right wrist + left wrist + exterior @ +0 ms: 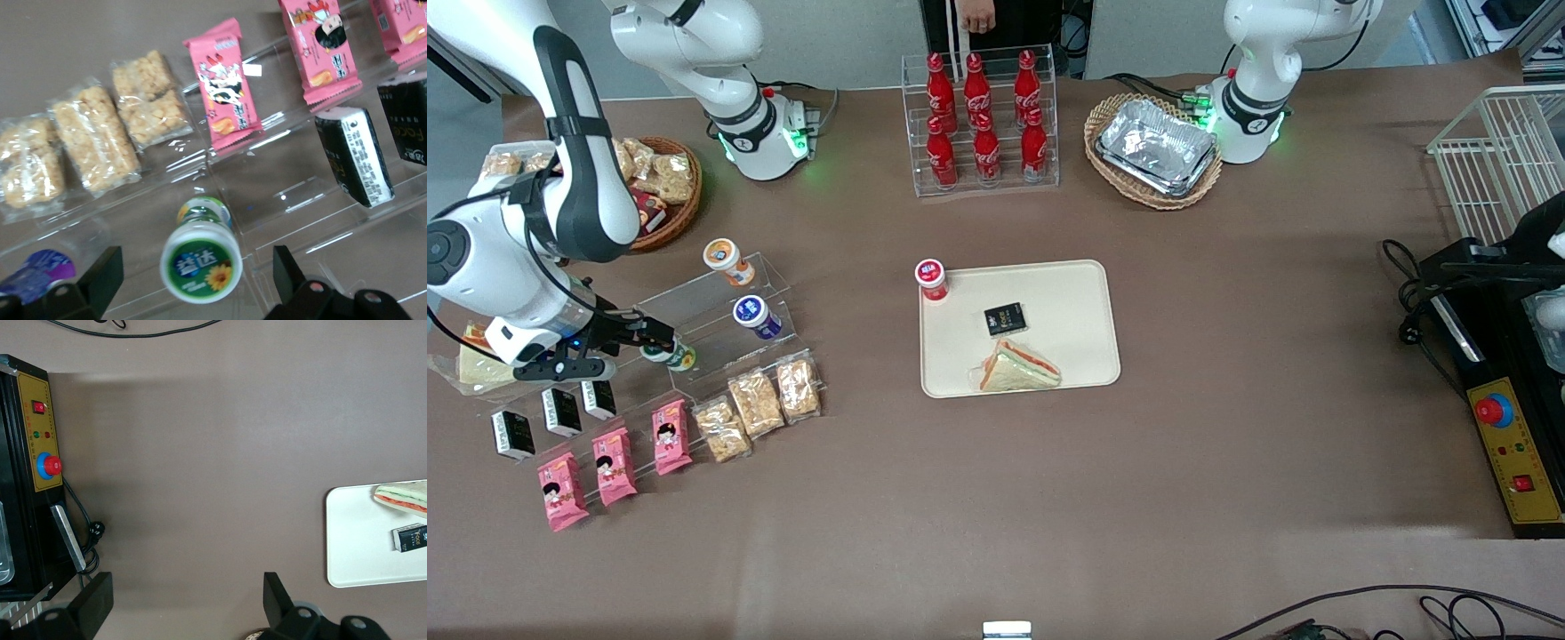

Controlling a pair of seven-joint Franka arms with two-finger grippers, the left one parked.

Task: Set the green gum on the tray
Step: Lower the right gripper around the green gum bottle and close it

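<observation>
Your gripper [193, 283], fingers spread, straddles the green gum [200, 257] at nine o'clock of the tray [1080, 293]; grasp and transfer remain.

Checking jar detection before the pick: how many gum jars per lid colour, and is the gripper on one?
Green: 1, green gum on the acrylic stand, gripper open around it
Blue: 1, blue-lidded jar
Orange: 1, orange-lidded jar
Red: 1, red-lidded jar at the tray corner
Total: 4

cola bottles [984, 120] in clear rack | foil trays [1158, 145] in wicker basket | pink snack packs [612, 465] on stepped stand
</observation>
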